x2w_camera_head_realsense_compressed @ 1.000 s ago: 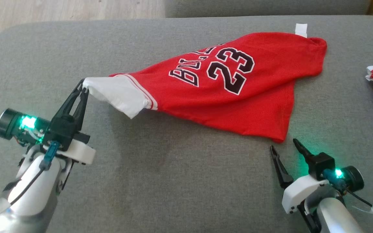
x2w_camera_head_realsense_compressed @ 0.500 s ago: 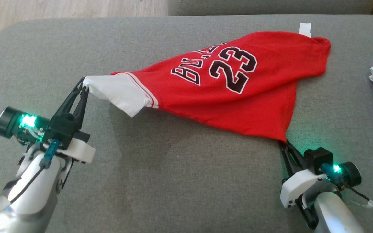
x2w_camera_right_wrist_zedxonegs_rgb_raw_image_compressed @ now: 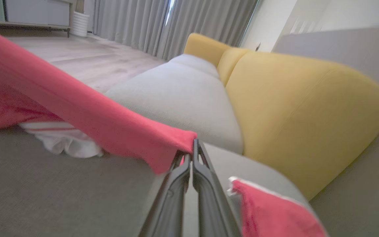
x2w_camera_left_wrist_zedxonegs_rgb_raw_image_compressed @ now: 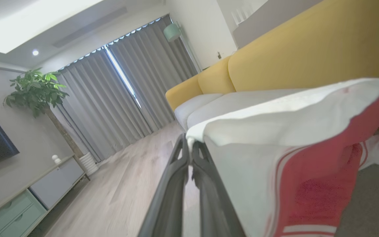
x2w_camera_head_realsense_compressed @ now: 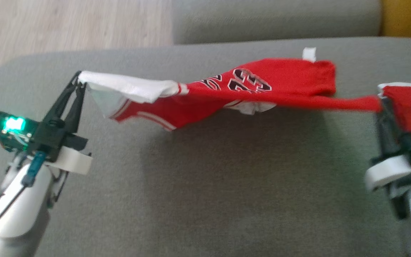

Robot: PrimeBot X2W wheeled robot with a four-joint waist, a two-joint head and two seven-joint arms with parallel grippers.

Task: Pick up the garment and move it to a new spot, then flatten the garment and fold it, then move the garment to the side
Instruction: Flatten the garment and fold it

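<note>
The left gripper (x2w_camera_head_realsense_compressed: 78, 82) pinches the red jersey (x2w_camera_head_realsense_compressed: 291, 75) by its white sleeve. The right gripper (x2w_camera_head_realsense_compressed: 382, 104) clamps its opposite corner.

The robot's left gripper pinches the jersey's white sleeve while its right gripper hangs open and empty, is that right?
Not quite. The right gripper is not open and empty: the right wrist view shows it shut on a red corner of the jersey. The left gripper does pinch the white sleeve.
</note>
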